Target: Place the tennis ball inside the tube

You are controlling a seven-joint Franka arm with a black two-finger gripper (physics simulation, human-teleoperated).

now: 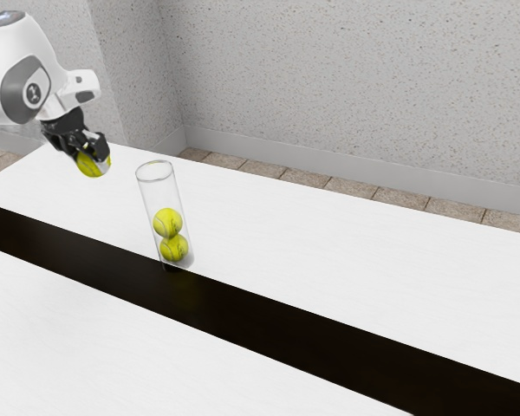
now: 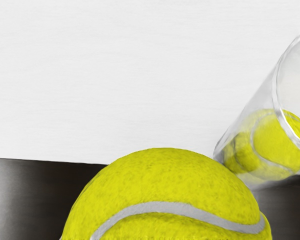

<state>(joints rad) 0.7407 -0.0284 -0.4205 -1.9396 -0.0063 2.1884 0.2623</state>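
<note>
Gripper (image 1: 90, 152): jaws clamped on ball (image 1: 94, 165), raised, presumably to clear the rim (image 1: 156, 180).
Ball: aloft, outside the tube (image 1: 163, 199), at its rim's nine o'clock from where I stand.
Tube: upright on the table (image 1: 329, 251), rim uppermost for loading.
Pair (image 1: 168, 223): stacked inside, leaving headroom for a third.

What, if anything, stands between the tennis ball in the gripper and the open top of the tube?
Nothing visible stands between the held ball and the open top of the tube. Inside, the upper ball rests on the lower ball, with free space above.
</note>
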